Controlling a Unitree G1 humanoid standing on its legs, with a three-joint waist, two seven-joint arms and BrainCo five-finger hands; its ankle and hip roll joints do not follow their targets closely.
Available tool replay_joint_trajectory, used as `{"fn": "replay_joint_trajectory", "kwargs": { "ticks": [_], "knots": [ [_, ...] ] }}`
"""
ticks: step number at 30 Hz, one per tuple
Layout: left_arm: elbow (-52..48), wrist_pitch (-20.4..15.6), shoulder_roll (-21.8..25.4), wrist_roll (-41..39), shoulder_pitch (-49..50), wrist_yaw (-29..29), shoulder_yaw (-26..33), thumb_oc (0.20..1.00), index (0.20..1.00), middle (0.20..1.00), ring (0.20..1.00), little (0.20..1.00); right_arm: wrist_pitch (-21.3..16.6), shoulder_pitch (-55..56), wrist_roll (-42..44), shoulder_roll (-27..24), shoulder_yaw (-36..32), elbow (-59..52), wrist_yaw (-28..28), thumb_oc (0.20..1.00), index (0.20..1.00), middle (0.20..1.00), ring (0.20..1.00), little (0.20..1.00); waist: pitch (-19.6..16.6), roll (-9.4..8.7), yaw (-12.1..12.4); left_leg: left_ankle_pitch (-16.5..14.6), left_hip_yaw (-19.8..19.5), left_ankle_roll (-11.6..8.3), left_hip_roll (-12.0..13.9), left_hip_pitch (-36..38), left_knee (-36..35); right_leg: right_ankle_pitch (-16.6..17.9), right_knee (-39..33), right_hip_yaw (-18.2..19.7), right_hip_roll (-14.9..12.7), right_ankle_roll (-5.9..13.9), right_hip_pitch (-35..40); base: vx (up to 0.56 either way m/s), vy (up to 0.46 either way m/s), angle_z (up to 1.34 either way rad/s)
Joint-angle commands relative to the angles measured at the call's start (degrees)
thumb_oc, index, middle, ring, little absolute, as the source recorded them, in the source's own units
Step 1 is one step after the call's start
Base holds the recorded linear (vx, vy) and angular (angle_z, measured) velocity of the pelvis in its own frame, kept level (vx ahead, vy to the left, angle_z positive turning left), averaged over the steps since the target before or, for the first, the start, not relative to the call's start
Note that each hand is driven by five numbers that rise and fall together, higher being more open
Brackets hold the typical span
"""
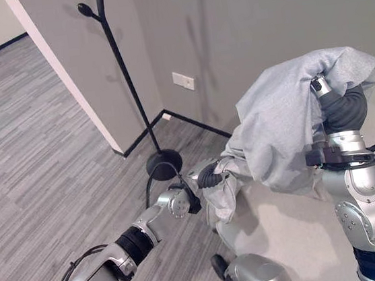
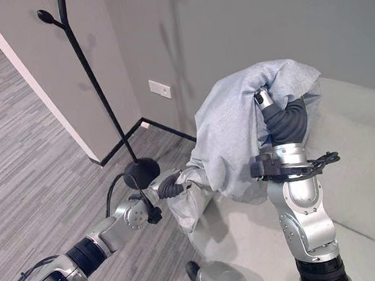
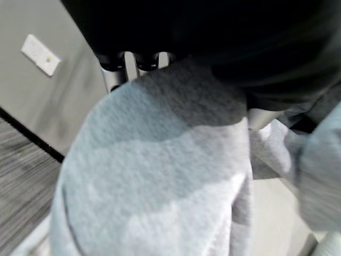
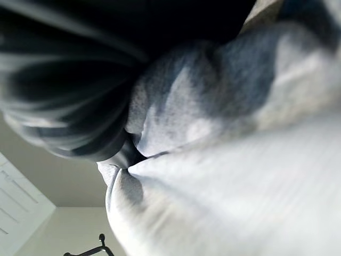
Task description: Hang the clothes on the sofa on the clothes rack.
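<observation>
The light grey soft fabric garment (image 1: 288, 129) is lifted clear of the pale grey upholstered sofa (image 1: 287, 238). It is not yet on the black metal clothes rack with angled pegs (image 1: 121, 60), which stands well apart by the wall. Carrying and hanging remain.

The right hand (image 1: 318, 86) is raised with the garment draped over it. Its fingers are nearly closed on the cloth. The left hand (image 1: 208, 176) reaches into the garment's lower folds; its fingers are closed on the cloth.
</observation>
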Motion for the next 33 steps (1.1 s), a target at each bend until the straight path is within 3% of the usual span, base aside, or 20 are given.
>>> {"fn": "replay_joint_trajectory", "kwargs": {
  "ticks": [1,2,3,4,6,10,12,13,15,18,20,21,22,23,25,27,29,30,31,33],
  "knots": [
    [-3.43,-2.27,2.57,0.73,-3.09,0.69,1.28,0.2,0.2,0.2,0.2,0.2,-1.88,-3.84,-1.98,-0.55,-3.48,-3.28,0.15,0.2,0.2,0.2,0.2,0.2,-3.36,-3.32,-0.48,17.91,12.24,-3.6,4.37,8.3,11.11,13.42,-6.54,-8.18,-7.4,1.58,-0.07,0.63,0.028,0.59],
    [-4.26,-2.4,3.15,0.62,-2.77,0.36,1.79,0.2,0.2,0.2,0.2,0.2,-1.65,-3.78,-1.72,-0.67,-4.09,-3.01,0.2,0.2,0.2,0.2,0.2,0.2,-3.36,-4.71,0.27,16.79,12.74,-3.47,4.68,6.14,14.82,13.56,-7.44,-7.83,-9.24,1.39,1.89,0.5,-0.013,0.53],
    [-4.6,-2.42,3.01,0.35,-2.42,0.35,2.04,0.2,0.2,0.2,0.2,0.2,-1.39,-3.38,-1.18,-0.79,-3.89,-2.66,0.39,0.2,0.2,0.2,0.2,0.2,-2.93,-6.1,0.7,15.25,15.22,-3.87,8.57,3.54,20.37,13.18,-8.39,-8.43,-10.99,1.3,4.5,0.52,0.01,0.34],
    [-3.94,-2.44,2.1,-0.12,-2.08,-0.1,2.39,0.2,0.2,0.2,0.2,0.2,-0.55,-2.61,-1.48,-1.11,-4.96,-2.3,0.79,0.2,0.2,0.2,0.2,0.2,-2.16,-8.17,1.8,14.56,17.34,-3.65,14.66,-0.12,21.46,12.94,-9.82,-8.97,-14.26,1.74,8.36,0.41,0.031,0.27],
    [-3.67,-2.53,1.67,-0.3,-1.88,-0.41,2.54,0.2,0.2,0.2,0.2,0.2,-0.42,-1.97,-1.4,-1.61,-5.93,-2.21,1.15,0.2,0.2,0.2,0.2,0.2,-1.14,-7.7,2.15,14.42,17.16,-4.05,16.38,0.11,18.26,12.82,-10.39,-9.28,-14.35,1.73,10.18,0.3,0.129,0.11],
    [-2.88,-2.37,0.33,-0.5,-1.73,-2.04,1.84,0.2,0.2,0.2,0.2,0.2,-0.92,0.1,-2.27,-2.0,-8.7,-2.47,1.79,0.2,0.2,0.2,0.2,0.2,-1.93,-5.6,3.69,17.86,14.71,-5.01,15.52,0.77,-8.77,11.15,-12.5,-6.71,-14.95,1.83,12.88,0.36,0.307,-0.22],
    [-1.24,-2.32,-0.19,-0.45,-2.55,-2.13,0.59,0.2,0.2,0.2,0.2,0.2,-1.41,-0.22,-2.44,-1.76,-8.68,-2.12,1.14,0.2,0.2,0.2,0.2,0.2,-2.3,-4.76,5.77,19.85,11.57,-3.94,16.21,-1.9,-17.87,10.23,-14.05,-4.01,-15.21,1.67,15.01,0.35,0.339,-0.12],
    [-0.51,-2.38,-0.41,-0.49,-3.13,-1.89,-0.12,0.2,0.2,0.2,0.2,0.2,-1.33,-0.7,-2.74,-1.96,-8.41,-2.13,0.8,0.2,0.2,0.2,0.2,0.2,-2.38,-4.78,7.06,18.0,8.21,-3.71,16.85,-5.0,-17.87,9.7,-14.34,-2.47,-16.01,1.5,15.77,0.27,0.278,-0.27],
    [-0.7,-2.54,0.3,0.14,-4.69,-1.68,-0.77,0.2,0.2,0.2,0.2,0.2,-1.46,-2.12,-3.2,-1.92,-7.69,-1.95,-0.14,0.2,0.2,0.2,0.2,0.2,-2.84,-4.69,8.69,17.52,3.59,-3.91,18.37,-9.42,-17.87,9.48,-14.42,-0.21,-17.37,1.56,15.83,0.22,0.309,-0.62],
    [-0.44,-2.63,1.41,1.44,-6.15,-1.16,-0.52,0.2,0.2,0.2,0.2,0.2,-1.4,-4.08,-2.87,-1.87,-5.77,-0.99,-1.22,0.2,0.2,0.2,0.2,0.2,-3.05,-3.33,10.53,20.4,-0.54,-4.6,20.56,-10.75,-17.87,10.23,-15.31,4.09,-19.59,1.71,15.84,0.23,0.479,-0.8],
    [-0.41,-2.83,1.44,2.17,-6.04,-0.98,-0.5,0.2,0.2,0.2,0.2,0.2,-1.49,-3.34,-2.69,-1.85,-5.69,-1.25,-1.17,0.2,0.2,0.2,0.2,0.2,-3.92,-2.7,10.76,21.82,-1.11,-4.98,20.38,-10.16,-17.87,10.64,-15.34,5.51,-20.6,1.64,15.5,0.2,0.536,-1.01],
    [-0.25,-2.69,1.29,2.69,-5.6,-0.42,0.12,0.2,0.2,0.2,0.2,0.2,-1.12,-2.71,-4.55,-2.08,-5.99,-0.84,-1.66,0.2,0.2,0.2,0.2,0.2,-5.67,-1.74,9.37,22.51,-0.4,-5.85,18.88,-10.33,-15.42,11.52,-14.71,7.07,-24.44,1.01,14.93,0.25,0.764,-0.87],
    [-0.1,-3.13,1.67,3.28,-5.73,0.03,0.45,0.2,0.2,0.2,0.2,0.2,-1.34,-1.61,-5.3,-2.12,-7.33,-1.14,-1.6,0.2,0.2,0.2,0.2,0.2,-6.24,-1.81,9.24,22.13,-0.74,-6.79,17.11,-11.29,-12.09,11.92,-14.11,7.52,-26.43,0.62,14.69,0.38,1.151,-0.3],
    [-1.1,-3.69,4.0,4.91,-5.91,1.15,1.9,0.2,0.2,0.2,0.2,0.2,-1.34,-1.66,-5.91,-1.85,-8.24,-0.32,-2.36,0.2,0.2,0.2,0.2,0.2,-6.26,-0.84,8.92,21.78,0.08,-6.26,14.56,-10.77,-10.7,11.67,-11.89,7.41,-28.32,-0.19,13.45,0.19,0.632,0.11],
    [-2.03,-3.22,6.34,5.28,-5.57,1.89,3.3,0.2,0.2,0.2,0.2,0.2,-0.99,-1.5,-6.73,-1.77,-9.78,-0.59,-2.2,0.2,0.2,0.2,0.2,0.2,-6.0,-0.12,8.84,21.72,1.0,-5.7,13.4,-9.33,-11.39,11.44,-10.2,7.15,-28.58,-0.62,12.42,0.18,0.528,0.04],
    [-3.16,-2.4,10.67,5.32,-4.33,4.89,8.24,0.2,0.2,0.2,0.2,0.2,-0.62,-2.35,-9.09,-1.06,-11.18,-0.88,-1.99,0.2,0.2,0.2,0.2,0.2,-4.19,1.33,9.42,22.06,2.86,-5.63,12.34,-6.06,-13.15,10.37,-7.94,4.34,-29.91,-1.28,11.37,0.19,0.627,-0.27],
    [-3.81,-1.39,14.82,5.26,-2.78,7.85,12.76,0.2,0.2,0.2,0.2,0.2,-0.04,-4.87,-10.87,-1.18,-10.76,1.19,-1.81,0.2,0.2,0.2,0.2,0.2,-1.74,2.22,11.13,22.83,6.89,-6.33,12.1,-1.9,-14.55,9.79,-7.79,-2.22,-32.04,-1.26,12.63,0.12,0.46,-0.86],
    [-3.83,-1.38,14.83,5.26,-2.78,7.84,12.77,0.2,0.2,0.2,0.2,0.2,-0.04,-4.87,-10.87,-1.18,-10.75,1.2,-1.81,0.2,0.2,0.2,0.2,0.2,-1.68,2.21,11.13,22.84,6.91,-6.33,12.1,-1.8,-14.6,9.8,-7.83,-2.22,-32.04,-1.26,12.72,0.14,0.534,-1.06],
    [-6.01,-1.53,17.69,6.1,-0.64,9.17,17.1,0.2,0.2,0.2,0.2,0.2,0.19,-2.44,-13.49,-1.04,-13.14,0.77,-1.28,0.2,0.2,0.2,0.2,0.2,-2.45,2.64,10.84,22.26,7.19,-6.21,9.31,0.26,-16.85,10.21,-5.83,-1.82,-28.12,-1.01,12.48,0.13,0.506,-0.82],
    [-6.52,-1.54,20.12,7.77,0.2,11.59,19.6,0.2,0.2,0.2,0.2,0.2,-0.21,-2.04,-14.03,-1.32,-13.51,0.87,-2.19,0.2,0.2,0.2,0.2,0.2,-3.27,2.72,9.8,21.3,7.16,-5.67,6.2,1.44,-17.87,10.01,-5.37,-1.33,-23.04,0.02,12.67,0.13,0.56,-0.22]
  ]
}}
